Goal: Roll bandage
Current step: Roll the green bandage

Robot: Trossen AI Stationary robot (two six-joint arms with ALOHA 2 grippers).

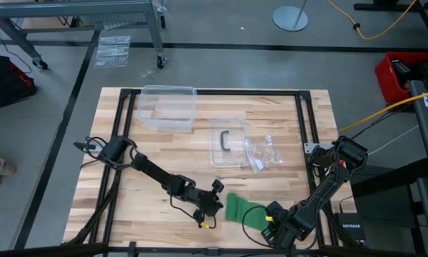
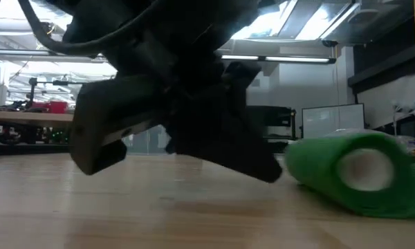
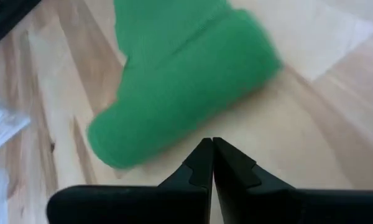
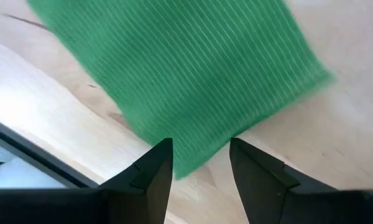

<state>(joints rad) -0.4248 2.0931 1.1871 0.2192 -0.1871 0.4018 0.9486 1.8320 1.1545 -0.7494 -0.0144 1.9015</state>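
Note:
The bright green bandage [image 1: 244, 210] lies on the wooden table near its front edge. Its left part is rolled up into a roll [image 3: 180, 93] lying on its side, open end [image 2: 363, 169] toward the low camera. The rest runs flat [image 4: 186, 81] toward the right. My left gripper [image 3: 211, 146] is shut, low over the table, slanting down right beside the roll's left side [image 1: 217, 207]. My right gripper [image 4: 200, 149] is open and points down over the strip's free end [image 1: 271, 218], one finger at each side of a corner. My left gripper's shut fingertips [image 2: 271, 173] stand right at the roll's outer curve [image 3: 193, 134], coming slanting down from the table's left; I cannot tell whether they touch it. My right gripper's fingertips [image 4: 165, 152] stand over the flat strip's end edge [image 4: 199, 155]; I cannot tell whether they touch it.
A clear plastic tub [image 1: 169, 107] stands at the far side. A clear lid with a black handle [image 1: 227, 143] and a crumpled clear bag [image 1: 264, 151] lie mid-table. A black frame [image 1: 299, 128] runs around the work area. The table's near edge is close to both grippers.

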